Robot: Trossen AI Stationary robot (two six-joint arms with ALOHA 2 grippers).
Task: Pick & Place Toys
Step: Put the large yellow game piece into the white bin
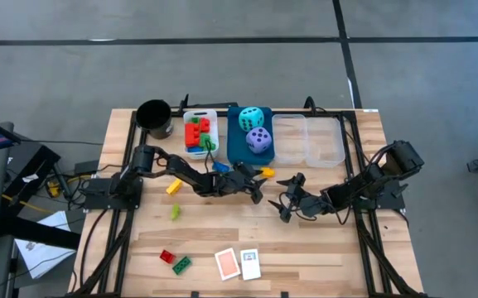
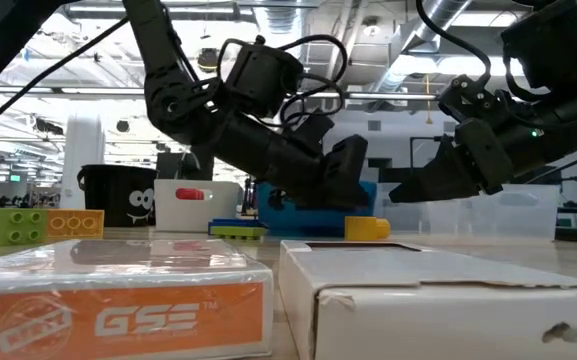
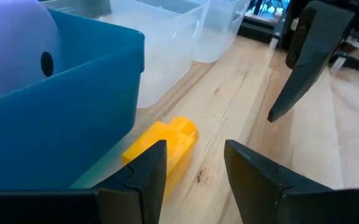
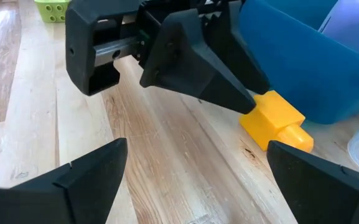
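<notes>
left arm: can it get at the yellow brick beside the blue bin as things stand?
Probably yes. The left end effector is open, right at the yellow brick, bare wood around it. The brick lies tight against the blue bin, which may crowd one finger. The right end effector hangs open nearby, not blocking.

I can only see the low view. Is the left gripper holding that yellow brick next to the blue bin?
Observer: No. The left wrist view shows the left gripper with its fingers open and empty. The yellow brick lies on the table ahead of them, against the blue bin.
Operator: What about the right gripper?
Observer: The right gripper is also open and empty. It faces the left gripper from the other side and is clear of the brick.
Operator: Is anything in the bin?
Observer: Seen from above, it holds a cyan die and a purple die.
</notes>
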